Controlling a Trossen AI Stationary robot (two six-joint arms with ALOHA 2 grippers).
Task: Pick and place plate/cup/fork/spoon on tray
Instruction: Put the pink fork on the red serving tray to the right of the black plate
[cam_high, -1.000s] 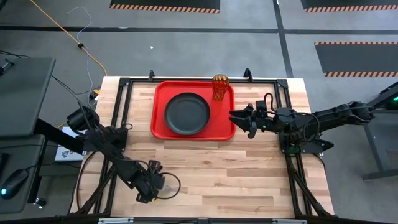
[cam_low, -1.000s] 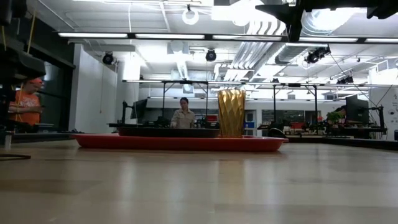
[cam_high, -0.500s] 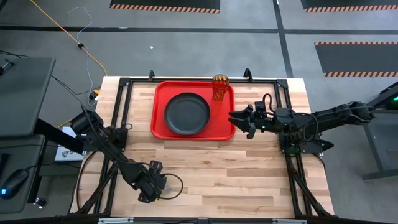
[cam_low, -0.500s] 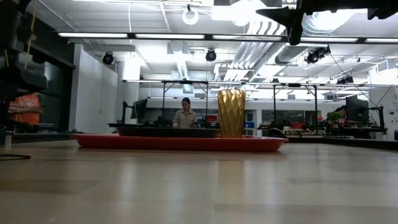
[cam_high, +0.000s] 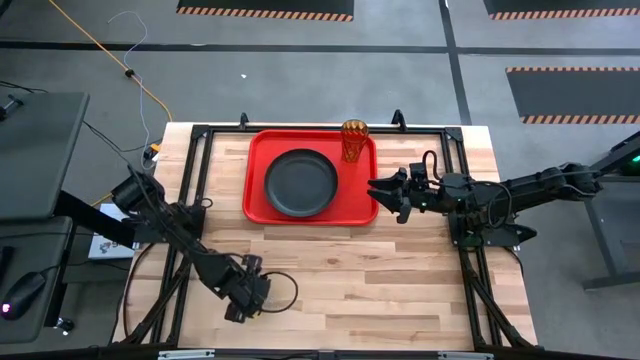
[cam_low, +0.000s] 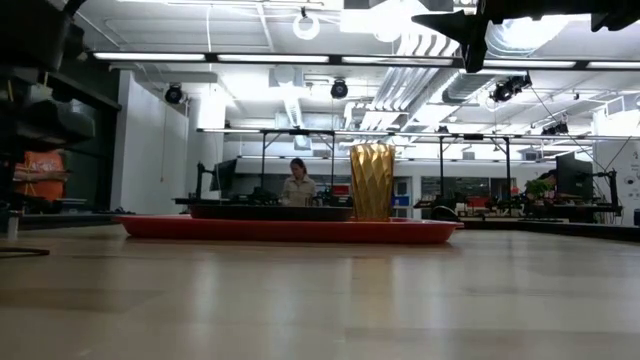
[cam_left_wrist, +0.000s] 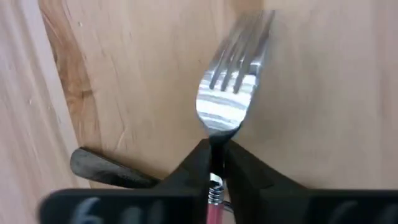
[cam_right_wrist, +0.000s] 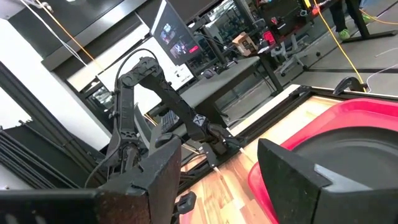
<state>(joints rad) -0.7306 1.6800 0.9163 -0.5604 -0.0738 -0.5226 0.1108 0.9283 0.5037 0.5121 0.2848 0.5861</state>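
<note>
Robotics lab, open industrial hall, exposed ceiling ducts (cam_low: 420, 85), strip lights (cam_low: 210, 57), hazard-striped floor mats (cam_high: 265, 8), monitor (cam_right_wrist: 177, 40)

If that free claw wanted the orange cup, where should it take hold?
Probably around the cup's textured wall near mid-height, coming in level from the side. It stands upright in the far corner of the red tray, on the right claw's side, clear of the plate, with nothing crowding its sides.

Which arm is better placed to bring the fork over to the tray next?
Left. The left gripper is already shut on the fork at the table's near-left. The right gripper hangs open beside the tray, holding nothing.
</note>
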